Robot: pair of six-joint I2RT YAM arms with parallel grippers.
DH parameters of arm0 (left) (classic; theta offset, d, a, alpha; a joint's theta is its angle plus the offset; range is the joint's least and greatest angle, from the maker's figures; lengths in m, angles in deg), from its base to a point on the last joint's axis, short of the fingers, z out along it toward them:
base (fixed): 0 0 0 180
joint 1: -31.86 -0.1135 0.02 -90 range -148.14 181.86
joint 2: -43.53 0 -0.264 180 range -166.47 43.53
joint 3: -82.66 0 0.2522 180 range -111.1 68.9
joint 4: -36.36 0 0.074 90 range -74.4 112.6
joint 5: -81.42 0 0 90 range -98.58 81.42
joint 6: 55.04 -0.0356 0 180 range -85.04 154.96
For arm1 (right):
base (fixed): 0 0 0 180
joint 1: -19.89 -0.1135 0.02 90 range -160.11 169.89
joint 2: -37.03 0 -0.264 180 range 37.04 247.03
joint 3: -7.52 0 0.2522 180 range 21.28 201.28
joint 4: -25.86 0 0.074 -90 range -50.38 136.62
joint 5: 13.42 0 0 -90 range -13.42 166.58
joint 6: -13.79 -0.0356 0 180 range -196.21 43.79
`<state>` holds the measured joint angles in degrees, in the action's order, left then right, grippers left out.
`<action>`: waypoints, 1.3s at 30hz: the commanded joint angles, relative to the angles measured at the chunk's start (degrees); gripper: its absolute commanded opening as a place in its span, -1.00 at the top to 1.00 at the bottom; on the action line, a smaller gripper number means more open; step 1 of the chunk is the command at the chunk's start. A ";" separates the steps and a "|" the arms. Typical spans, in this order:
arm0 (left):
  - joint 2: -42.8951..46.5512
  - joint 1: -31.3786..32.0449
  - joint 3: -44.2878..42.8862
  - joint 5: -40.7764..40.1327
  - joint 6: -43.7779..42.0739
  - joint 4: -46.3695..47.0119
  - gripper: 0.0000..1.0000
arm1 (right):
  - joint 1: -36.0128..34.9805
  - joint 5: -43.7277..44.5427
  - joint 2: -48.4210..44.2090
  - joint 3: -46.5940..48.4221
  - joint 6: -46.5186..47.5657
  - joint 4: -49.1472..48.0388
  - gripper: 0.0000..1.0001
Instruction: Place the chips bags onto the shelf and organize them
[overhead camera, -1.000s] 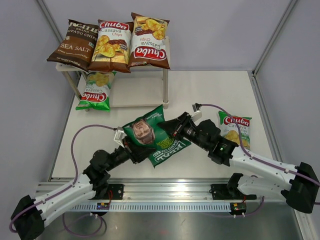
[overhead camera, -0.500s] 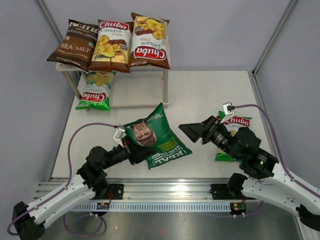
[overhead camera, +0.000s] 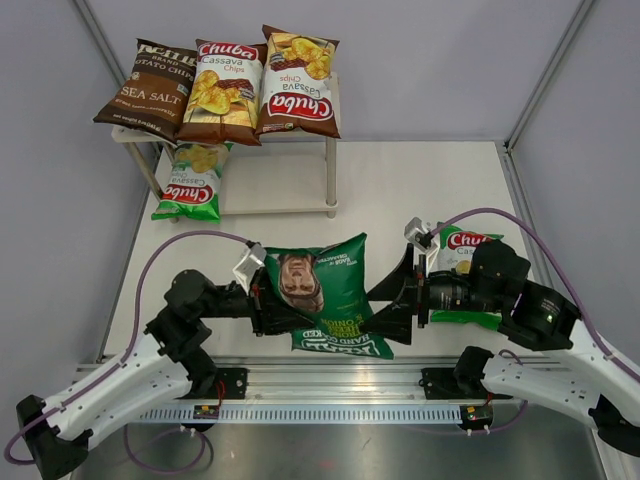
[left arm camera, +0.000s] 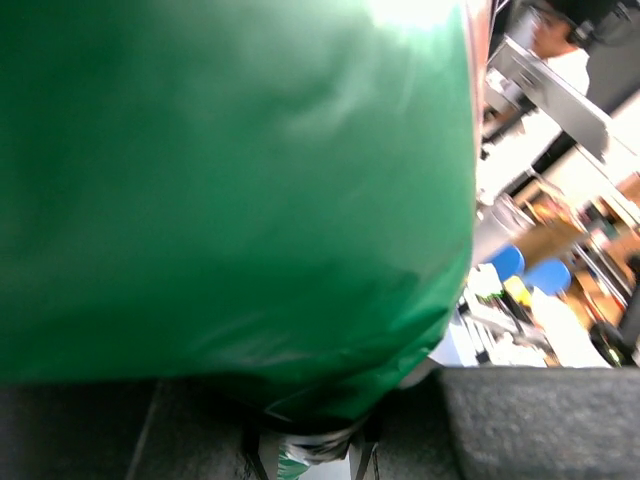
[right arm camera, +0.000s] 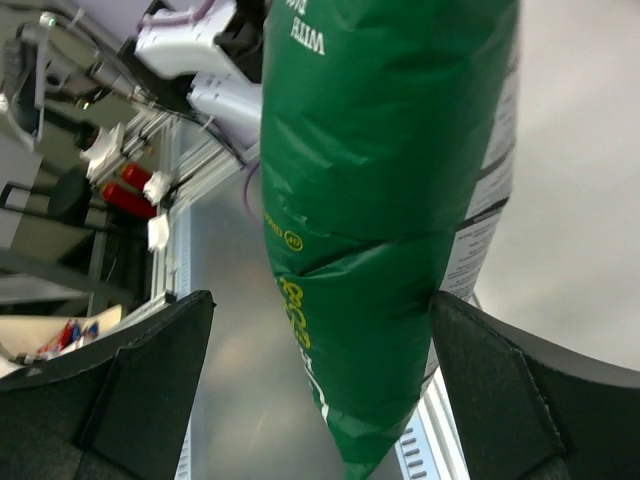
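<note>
My left claw (overhead camera: 262, 293) is pinching the left edge of the dark green REAL bag (overhead camera: 330, 290), holding it up off the counter (overhead camera: 420, 190) in the lower middle of the overhead frame. My right claw (overhead camera: 398, 297) is spread wide around the bag's right end, not squeezing it. The shelf (overhead camera: 275, 185) sits upper left with three bags (overhead camera: 222, 90) on top.

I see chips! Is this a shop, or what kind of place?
Probably a robot lab, not a shop: two robot arms bolted to a metal rail, plain grey walls around the table, and one tiny shelf of chips bags.
</note>
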<state>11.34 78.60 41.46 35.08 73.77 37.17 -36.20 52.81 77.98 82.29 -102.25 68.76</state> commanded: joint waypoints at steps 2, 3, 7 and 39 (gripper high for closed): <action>-2.78 0.02 -3.58 9.15 0.12 4.76 0.78 | -0.24 -11.21 -1.13 -0.11 3.27 -0.14 -0.93; -3.23 0.02 -3.58 9.60 0.56 6.25 0.78 | -0.24 -10.43 -1.31 -0.19 3.63 -0.14 -0.93; -5.61 0.02 -3.23 12.58 3.20 11.00 0.77 | -0.24 -2.98 0.00 0.68 4.42 1.43 -0.94; -0.89 1.86 -6.58 -11.29 -1.29 2.37 -0.98 | -0.24 16.82 -7.89 -12.23 -6.04 -26.15 0.74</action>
<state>5.99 80.13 36.11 33.86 70.89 33.89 -36.24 62.51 72.13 70.97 -107.06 53.51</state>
